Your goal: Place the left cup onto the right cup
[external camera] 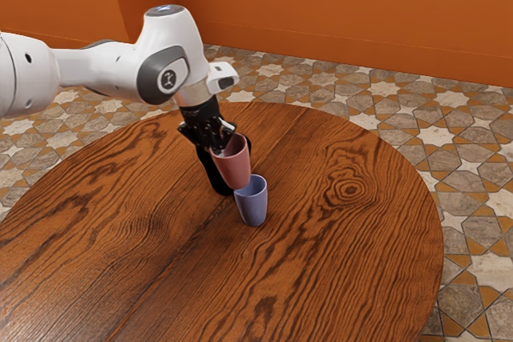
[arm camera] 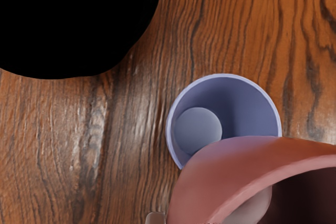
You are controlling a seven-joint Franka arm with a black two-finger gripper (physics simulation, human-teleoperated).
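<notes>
Pink cup, one of two cups, hangs tilted in our gripper, jaws clamped narrowly on its rim. Just below them the one blue cup stands upright on the wooden table.

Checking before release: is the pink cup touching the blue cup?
Cannot tell. In the exterior view the base of the tilted pink cup sits at the rim of the blue cup, with neither gap nor contact plain; in the wrist view they overlap.
</notes>
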